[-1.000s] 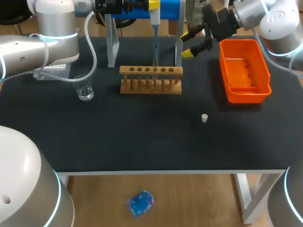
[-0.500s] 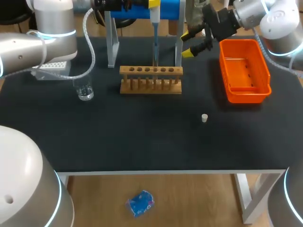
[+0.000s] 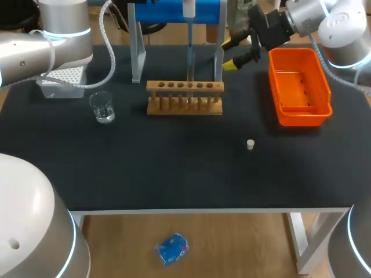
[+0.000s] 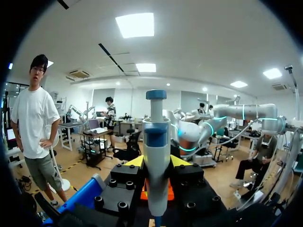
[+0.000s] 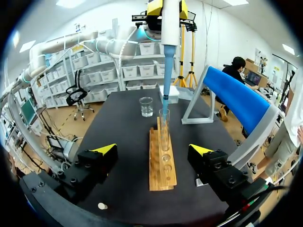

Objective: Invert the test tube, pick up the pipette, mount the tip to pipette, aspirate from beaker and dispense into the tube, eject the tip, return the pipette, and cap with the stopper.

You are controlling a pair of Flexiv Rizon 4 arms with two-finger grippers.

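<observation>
My left gripper (image 4: 156,163) is shut on the white and blue pipette (image 4: 156,161), held upright at the table's back (image 3: 189,8). Its thin blue tip (image 3: 189,58) points down into the clear test tube (image 5: 164,125) standing in the wooden rack (image 3: 184,97). In the right wrist view the pipette (image 5: 169,23) hangs above the rack (image 5: 162,163). My right gripper (image 3: 234,53) stands open just right of the rack's far end, empty (image 5: 153,149). The glass beaker (image 3: 103,107) sits left of the rack. The small white stopper (image 3: 250,144) lies on the mat at front right.
An orange bin (image 3: 317,87) stands at the back right, beside my right arm. The blue pipette stand (image 3: 206,11) on grey legs rises behind the rack. A white tip box (image 3: 61,81) sits at the back left, near the beaker.
My left arm has drawn up, lifting the pipette a little and uncovering the tip box. The right arm has kept still.
</observation>
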